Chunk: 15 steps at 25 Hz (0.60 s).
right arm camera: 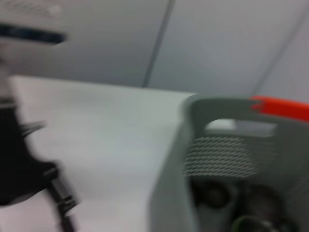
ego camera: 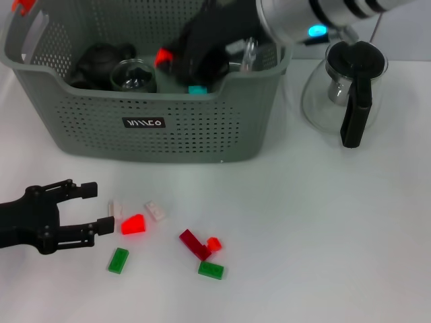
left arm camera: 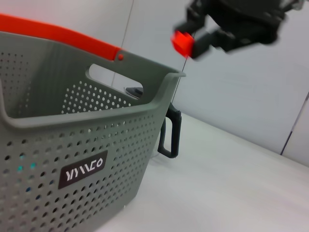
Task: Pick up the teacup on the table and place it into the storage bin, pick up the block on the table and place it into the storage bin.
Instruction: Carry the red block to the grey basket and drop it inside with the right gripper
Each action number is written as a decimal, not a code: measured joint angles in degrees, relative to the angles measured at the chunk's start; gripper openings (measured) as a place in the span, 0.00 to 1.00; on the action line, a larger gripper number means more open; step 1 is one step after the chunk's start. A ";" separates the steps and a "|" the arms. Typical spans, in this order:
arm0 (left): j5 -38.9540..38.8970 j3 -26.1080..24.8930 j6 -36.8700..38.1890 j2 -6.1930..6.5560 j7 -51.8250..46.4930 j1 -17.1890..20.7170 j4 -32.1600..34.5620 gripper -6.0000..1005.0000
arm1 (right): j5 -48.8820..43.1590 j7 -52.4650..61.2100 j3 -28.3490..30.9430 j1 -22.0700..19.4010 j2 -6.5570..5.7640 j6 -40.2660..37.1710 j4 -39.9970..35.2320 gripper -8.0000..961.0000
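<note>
My right gripper (ego camera: 176, 59) hangs over the storage bin (ego camera: 168, 138) in the upper middle of the head view, its jaws clamped on a small red block (ego camera: 161, 56). The left wrist view shows the same from lower down: the right gripper (left arm camera: 193, 41) sits at the upper right of that frame with the red block (left arm camera: 182, 42) pinched at its tip, above the bin's rim (left arm camera: 145, 104).

Inside the bin, just left of the block in the head view, lies a clear glass teacup (ego camera: 133, 75), and further left a black teapot (ego camera: 101, 60). A small teal piece (ego camera: 197, 89) shows under my gripper near the bin's front wall.

My left gripper (ego camera: 91, 207) rests low at the left edge of the head view, jaws apart and holding nothing, above the white surface (ego camera: 323, 242). Just right of it lie loose blocks: a glowing red wedge (ego camera: 134, 224), two pale pieces (ego camera: 154, 210), a green block (ego camera: 118, 260), a dark red bar (ego camera: 194, 244), a small red piece (ego camera: 214, 243) touching it, and another green block (ego camera: 211, 270).

A glass pitcher with a black handle (ego camera: 345, 91) stands at the upper right, beside the bin.
</note>
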 joint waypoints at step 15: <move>-0.11 -0.02 0.07 0.44 -0.04 -1.56 -0.05 0.86 | -0.82 -1.61 6.60 2.23 -0.27 10.37 8.17 0.22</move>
